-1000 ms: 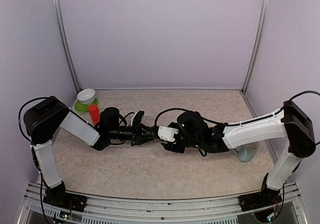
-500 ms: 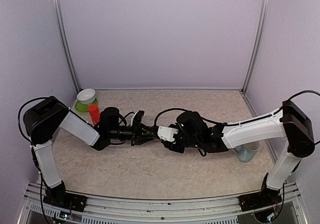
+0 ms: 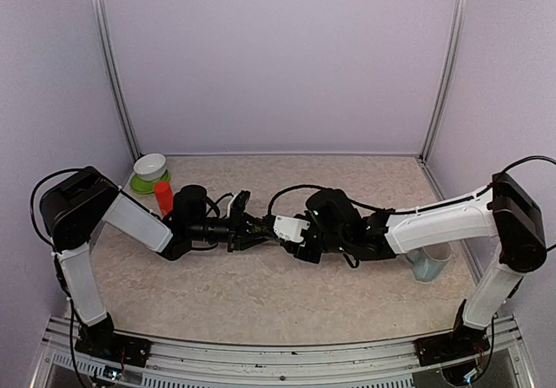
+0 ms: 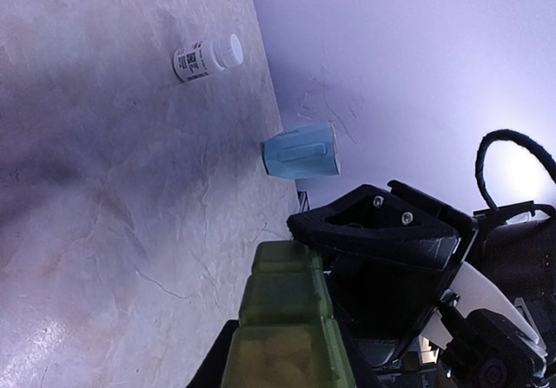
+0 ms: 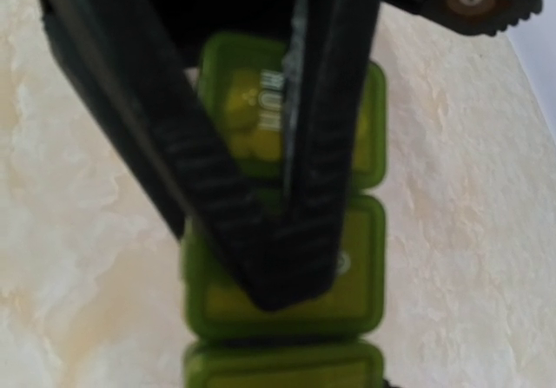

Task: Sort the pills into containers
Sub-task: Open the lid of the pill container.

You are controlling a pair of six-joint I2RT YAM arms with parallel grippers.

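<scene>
Two robot grippers meet over a small green pill strip at the middle of a mottled beige table (image 3: pixel 261 305).

The containers (image 5: pixel 358 266) are a glossy green plastic strip of square, round-cornered lidded compartments with pale marks on top. The strip juts forward from the left gripper (image 3: pixel 251 229), which is clamped on one end. The right gripper (image 5: pixel 291 288) reaches in from the opposite end. Its ribbed black fingers (image 5: pixel 208 158) taper to a V, tips apart, one over the middle lid, and cover much of two lids. Whether they pinch anything cannot be told. Past the strip's far end, a smooth pale blue mug (image 4: pixel 301 152) and a white-capped labelled bottle (image 4: pixel 207 58) stand apart. From above, the right arm's white shell hides part of the mug. Behind the left gripper's wrist stand an orange-red cylinder (image 3: pixel 163 197) and a white bowl (image 3: pixel 150 164) on a green plate (image 3: pixel 139 184).
</scene>
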